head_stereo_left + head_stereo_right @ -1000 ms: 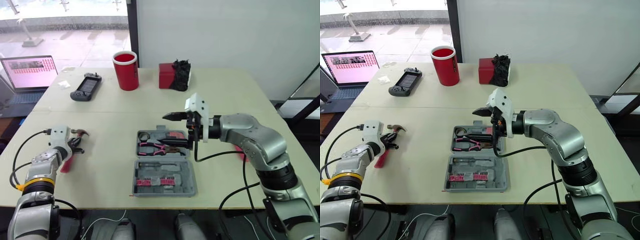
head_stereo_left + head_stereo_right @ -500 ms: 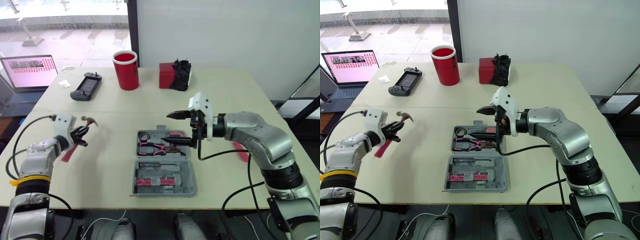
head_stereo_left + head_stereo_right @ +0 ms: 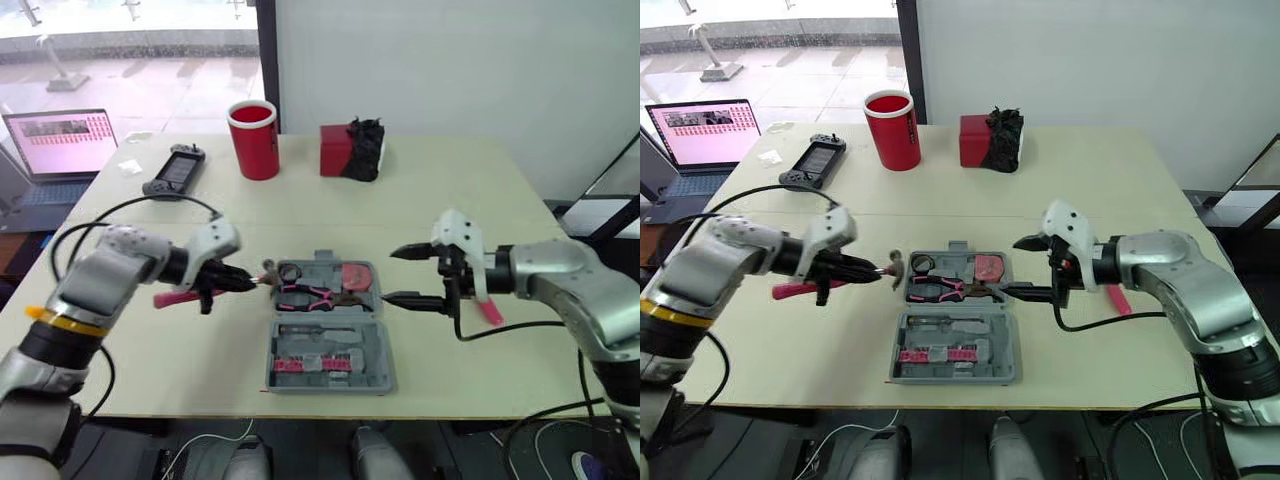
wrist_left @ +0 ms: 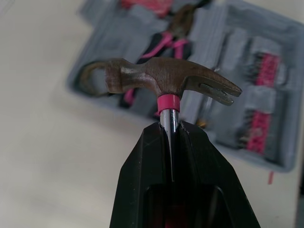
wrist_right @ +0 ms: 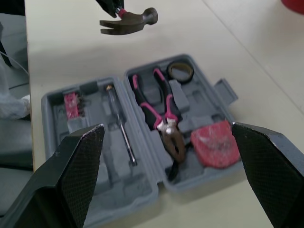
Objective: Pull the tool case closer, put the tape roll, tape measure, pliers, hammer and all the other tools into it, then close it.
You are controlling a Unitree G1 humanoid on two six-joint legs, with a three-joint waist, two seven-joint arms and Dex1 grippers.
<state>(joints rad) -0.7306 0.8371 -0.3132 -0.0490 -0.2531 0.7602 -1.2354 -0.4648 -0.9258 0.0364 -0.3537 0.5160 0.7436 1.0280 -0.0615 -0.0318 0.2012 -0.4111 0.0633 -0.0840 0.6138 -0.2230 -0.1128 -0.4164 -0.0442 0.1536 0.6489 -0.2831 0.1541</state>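
The grey tool case (image 3: 372, 361) lies open mid-table. Its far half holds pink-handled pliers (image 3: 305, 293), a tape roll (image 3: 289, 271) and a red tape measure (image 3: 355, 275). A screwdriver (image 5: 121, 128) and red bit strips lie in the near half. My left gripper (image 3: 235, 280) is shut on the neck of the hammer, just behind the head (image 4: 161, 78). The head hangs at the case's left edge and the pink handle (image 3: 175, 297) points left. My right gripper (image 3: 392, 275) hovers just right of the case, open and holding nothing.
A pink tool (image 3: 489, 311) lies on the table behind my right gripper. Along the back stand a red cup (image 3: 253, 140), a red box with a black bundle (image 3: 350, 150) and a handheld game console (image 3: 175, 170). A laptop (image 3: 60, 140) sits far left.
My left arm lifted the hammer and carried it right, from the table's left side to the case's left edge. My right gripper drew back from over the case to its right.
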